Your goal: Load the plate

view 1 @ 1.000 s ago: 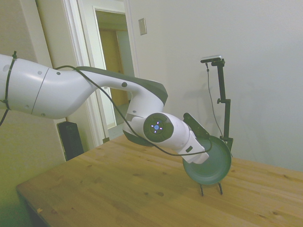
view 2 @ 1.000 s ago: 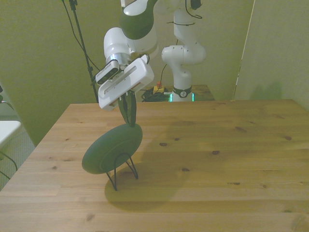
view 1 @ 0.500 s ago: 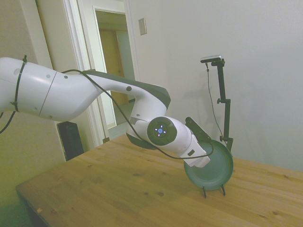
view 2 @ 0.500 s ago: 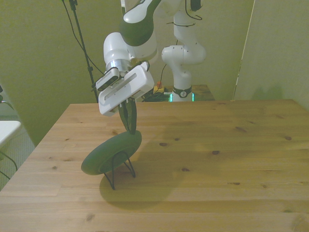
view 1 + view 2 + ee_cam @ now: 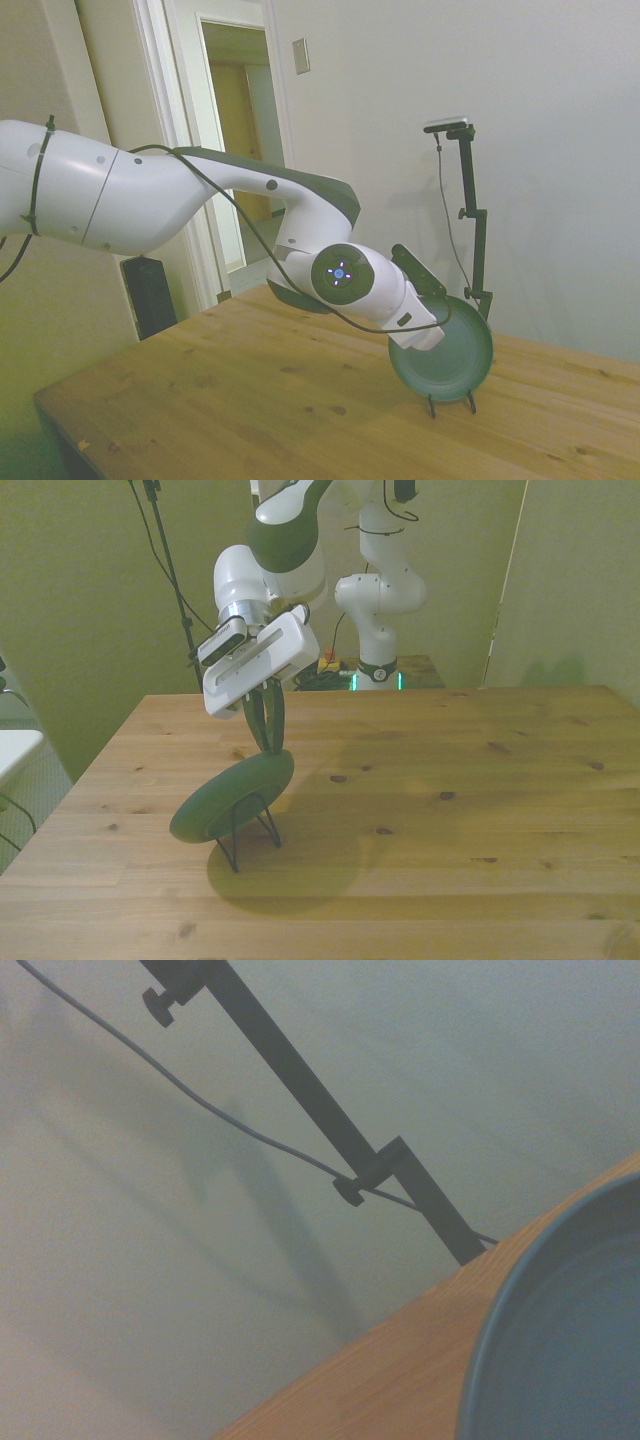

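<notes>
I have the gripper [image 5: 268, 742] pinched on the top rim of the plate [image 5: 222, 798], which sits tilted in the black wire stand [image 5: 250, 835] on the table [image 5: 480, 780]; loading looks nearly done, only release left

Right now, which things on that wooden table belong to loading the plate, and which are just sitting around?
Part of the job:
round matte dark green plate, propped on edge
thin black wire stand under it
pincer, closed on the plate's upper rim

Just there:
wooden table
second white robot arm behind the table
</notes>
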Controlling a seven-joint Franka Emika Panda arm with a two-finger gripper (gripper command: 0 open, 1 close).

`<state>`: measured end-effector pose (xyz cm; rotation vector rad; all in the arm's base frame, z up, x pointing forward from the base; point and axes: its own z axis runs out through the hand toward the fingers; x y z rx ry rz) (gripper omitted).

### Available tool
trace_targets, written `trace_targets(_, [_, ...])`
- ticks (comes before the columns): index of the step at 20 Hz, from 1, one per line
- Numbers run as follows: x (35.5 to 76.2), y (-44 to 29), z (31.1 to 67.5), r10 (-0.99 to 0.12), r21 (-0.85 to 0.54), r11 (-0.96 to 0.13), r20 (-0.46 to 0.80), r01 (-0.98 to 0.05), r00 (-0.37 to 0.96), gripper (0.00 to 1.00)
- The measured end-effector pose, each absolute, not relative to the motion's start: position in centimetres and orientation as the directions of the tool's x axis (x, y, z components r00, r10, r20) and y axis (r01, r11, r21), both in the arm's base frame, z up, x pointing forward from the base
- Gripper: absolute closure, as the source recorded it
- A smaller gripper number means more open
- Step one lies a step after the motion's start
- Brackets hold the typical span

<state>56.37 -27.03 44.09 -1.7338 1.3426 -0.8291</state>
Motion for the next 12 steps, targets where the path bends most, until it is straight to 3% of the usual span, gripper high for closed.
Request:
trace_targets(5, [56.3,-27.0,44.6,-0.972,-0.876,-0.146,0.040,-0.459,0.231,0.00])
trace_targets(12, [53.1,-25.1,49.8,-0.960,-0.866,-0.192,0.068,-0.463,0.271,0.00])
